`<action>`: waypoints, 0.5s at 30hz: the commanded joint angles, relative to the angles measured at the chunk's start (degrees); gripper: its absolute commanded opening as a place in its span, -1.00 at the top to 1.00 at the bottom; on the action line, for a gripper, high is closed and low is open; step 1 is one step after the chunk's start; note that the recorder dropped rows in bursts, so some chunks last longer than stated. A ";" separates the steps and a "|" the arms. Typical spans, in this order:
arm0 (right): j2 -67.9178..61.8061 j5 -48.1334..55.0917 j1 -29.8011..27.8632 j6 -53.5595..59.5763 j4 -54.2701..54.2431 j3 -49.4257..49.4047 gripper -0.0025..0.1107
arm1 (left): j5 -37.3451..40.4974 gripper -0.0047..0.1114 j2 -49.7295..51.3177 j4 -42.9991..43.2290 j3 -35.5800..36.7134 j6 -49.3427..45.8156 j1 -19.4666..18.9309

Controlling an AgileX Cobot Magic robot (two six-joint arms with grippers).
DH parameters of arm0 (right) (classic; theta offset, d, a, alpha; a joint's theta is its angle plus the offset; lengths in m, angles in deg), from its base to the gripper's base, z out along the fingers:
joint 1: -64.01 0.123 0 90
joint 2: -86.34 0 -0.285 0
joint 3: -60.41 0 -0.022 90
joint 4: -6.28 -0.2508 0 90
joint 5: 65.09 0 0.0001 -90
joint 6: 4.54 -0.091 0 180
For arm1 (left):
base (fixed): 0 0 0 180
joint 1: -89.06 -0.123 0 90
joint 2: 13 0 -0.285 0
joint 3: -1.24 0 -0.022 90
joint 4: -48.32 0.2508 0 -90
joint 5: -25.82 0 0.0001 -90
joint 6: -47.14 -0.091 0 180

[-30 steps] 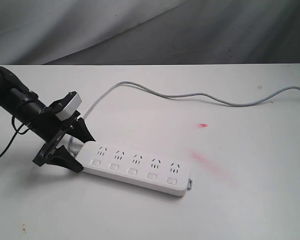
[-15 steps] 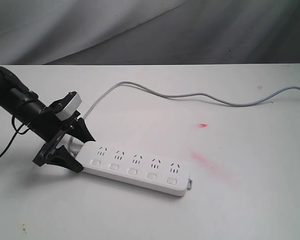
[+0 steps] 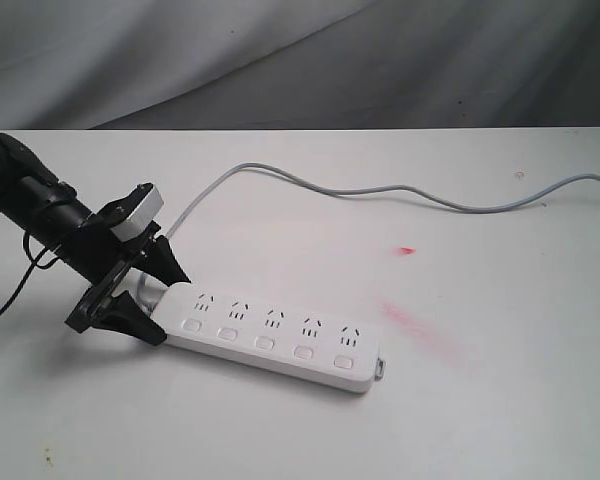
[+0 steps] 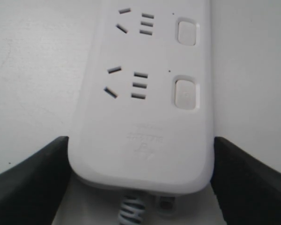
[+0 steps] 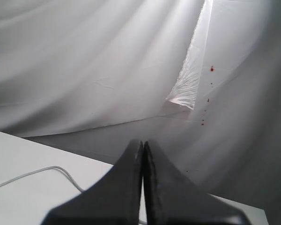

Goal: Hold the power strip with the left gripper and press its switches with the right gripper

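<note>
My left end effector [image 3: 163, 305] grasps the power strip [image 3: 275, 335] at its left end, where the cord [image 3: 380, 190] leaves it. In the left wrist view both fingers [image 4: 28, 178] sit against the strip's long edges, one near and one far. The strip lies flat on the table [image 3: 480, 430], left of the middle, slanting toward the near right, with its switches [image 3: 265, 343] in a row along the near edge. My right end effector [image 5: 143, 146] is clenched on nothing, tips pressed together, and faces the grey backdrop [image 5: 84, 70]. The exterior view does not show it.

The hold looks made, so I judge pressing to be the step in hand. I should bring the right arm down over the switch row with the tips together as one blunt point. Each button wants a square push straight down, never sideways, so the strip does not pivot about my left grip. The rightmost switch lies farthest from that grip, so I should press gently there.
</note>
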 commanded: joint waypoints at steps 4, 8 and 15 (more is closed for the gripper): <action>0.07 -0.18 -0.16 -0.29 1.09 -0.15 0.96 | -0.66 0.14 0.84 4.04 0.86 1.18 0.38; 0.07 -0.59 -0.16 -0.81 0.56 -0.15 0.96 | -0.66 0.14 0.84 4.04 0.86 1.18 0.38; -0.17 -0.33 -6.70 -13.95 -1.37 -0.15 0.96 | -0.66 0.14 0.84 4.04 0.86 1.18 0.38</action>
